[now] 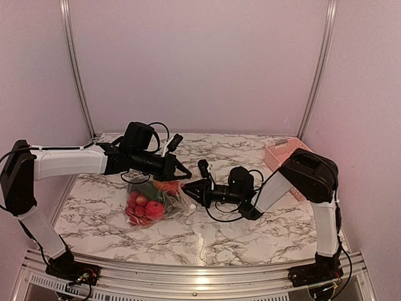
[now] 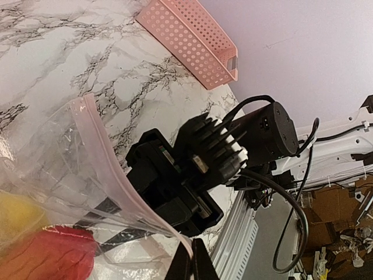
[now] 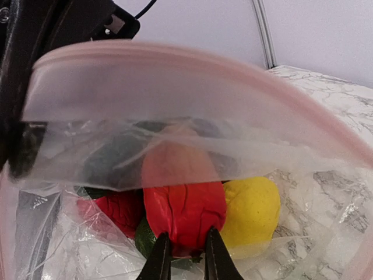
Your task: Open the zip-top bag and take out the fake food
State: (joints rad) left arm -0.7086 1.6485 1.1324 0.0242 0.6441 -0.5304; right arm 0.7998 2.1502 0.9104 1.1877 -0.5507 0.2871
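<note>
Left gripper (image 1: 182, 170): closed tight on the pink zip strip at the bag's rim, holding that edge up.
Zip-top bag (image 1: 177, 199): left of centre on the counter (image 1: 250, 238), mouth open toward the right, bottom resting on the marble.
Fake food (image 1: 143, 207): inside the bag, red pieces heaped at its near-left end.
Right gripper (image 3: 185, 261): inside the bag's mouth, fingers narrowed onto both sides of a red piece (image 3: 183, 213); a yellow piece (image 3: 250, 213) touches it on the right.
Pink basket (image 1: 280, 155): far right corner, well apart from the bag.
</note>
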